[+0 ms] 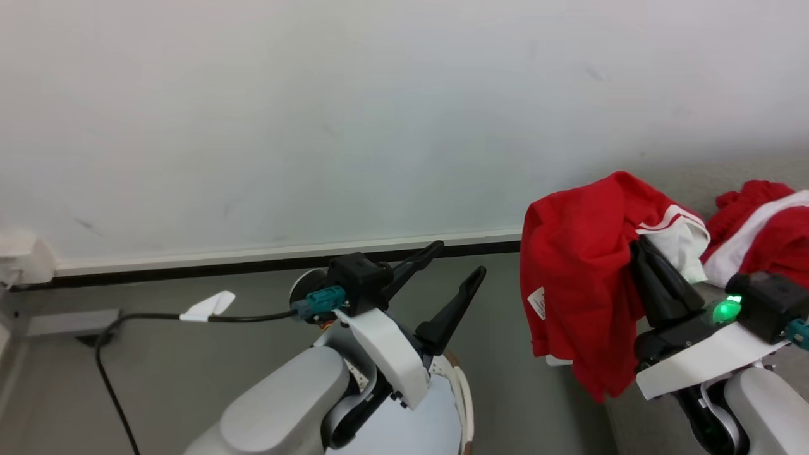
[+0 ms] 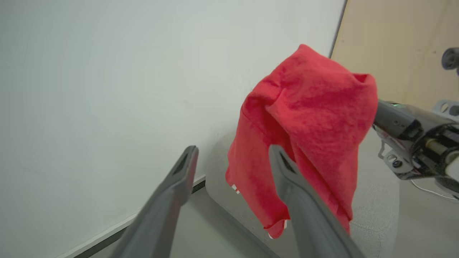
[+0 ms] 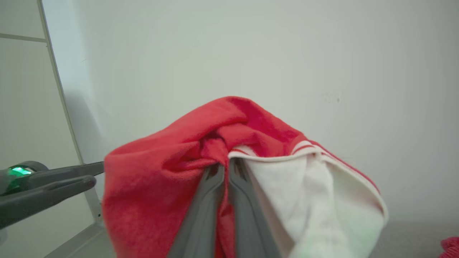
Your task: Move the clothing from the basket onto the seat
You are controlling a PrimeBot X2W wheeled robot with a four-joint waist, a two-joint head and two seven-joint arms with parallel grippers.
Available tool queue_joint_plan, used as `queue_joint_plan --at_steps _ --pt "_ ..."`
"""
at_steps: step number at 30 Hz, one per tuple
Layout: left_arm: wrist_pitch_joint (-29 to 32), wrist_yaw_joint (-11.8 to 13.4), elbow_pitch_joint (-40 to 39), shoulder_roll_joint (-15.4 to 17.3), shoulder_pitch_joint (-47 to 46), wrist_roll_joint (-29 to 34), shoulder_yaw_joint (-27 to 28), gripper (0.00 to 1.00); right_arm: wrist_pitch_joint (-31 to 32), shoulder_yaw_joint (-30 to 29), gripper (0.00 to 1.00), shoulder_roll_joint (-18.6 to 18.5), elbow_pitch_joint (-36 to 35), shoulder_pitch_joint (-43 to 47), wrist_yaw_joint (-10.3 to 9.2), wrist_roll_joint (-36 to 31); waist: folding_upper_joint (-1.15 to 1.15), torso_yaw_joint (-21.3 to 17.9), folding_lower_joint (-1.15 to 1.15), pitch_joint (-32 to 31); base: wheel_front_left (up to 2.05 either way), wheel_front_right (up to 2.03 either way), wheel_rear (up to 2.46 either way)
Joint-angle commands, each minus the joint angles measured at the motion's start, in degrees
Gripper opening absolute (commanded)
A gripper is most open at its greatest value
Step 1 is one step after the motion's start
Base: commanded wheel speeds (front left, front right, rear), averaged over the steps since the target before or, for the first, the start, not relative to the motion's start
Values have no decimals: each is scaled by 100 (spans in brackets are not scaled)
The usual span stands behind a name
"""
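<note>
Two red sports garments are in view. The held garment (image 1: 572,278) hangs from the right gripper (image 3: 226,167), whose jaws are closed to a narrow slit on a bunched fold near the top of the cloth. The second garment (image 1: 768,221) lies crumpled on the grey sofa (image 2: 380,208), to the right of the held one. The left gripper (image 1: 460,257) is empty, with its jaws spread wide above the laundry basket (image 1: 464,398). The basket's brown-edged rim, white handle and pale base show beneath the forearm. Whether clothing is left inside it cannot be told.

The step in hand appears to be carry and release:

1. Move the held garment further over the seat. Its lower hem appears to hang near the sofa's rounded edge, so an early release could let it slide to the floor.
2. Lower the arm until most of the cloth rests on the cushion.
3. Open the jaws fully. Thin fabric may catch on a finger, so withdraw upward rather than sideways.
4. Keep the left arm clear of the drape.

Materials:

- **Held garment:** thin, matte and soft, falling in loose folds. It has a white panel edged with narrow red stripes and a small white label (image 1: 537,303) low on one side.
- **Sofa:** light grey upholstery with a fine grain and rounded corners.
- **Jaws:** long, dark, tapered and rigid.
</note>
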Motion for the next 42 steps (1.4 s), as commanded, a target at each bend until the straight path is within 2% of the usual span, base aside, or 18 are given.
queue_joint_plan --at_steps 1,12,23,32,39,42 --pt "-71 22 -35 29 46 65 17 100 -18 -80 0 -59 -62 83 -13 -18 0 -318 0 49 0 0 0" --pt "-206 47 -176 90 57 480 86 100 -18 -824 0 -218 -627 490 -13 -298 0 -1436 0 280 0 0 0" --pt "-212 -45 -300 32 202 808 232 100 -18 -1316 0 -71 -984 921 -13 -480 0 -2137 0 417 0 0 0" --pt "-211 -113 -252 -45 219 974 309 100 -18 -1433 0 -25 -1076 982 -13 -497 0 -2271 0 507 0 0 0" --pt "-206 -179 -217 -31 21 1041 298 100 -18 -1694 0 -58 -1067 787 -13 -236 0 -2025 0 908 0 0 0" --pt "-174 -198 -240 31 -91 1064 294 100 -18 -1850 0 -181 -911 600 -13 -181 0 -1861 0 1170 0 0 0"
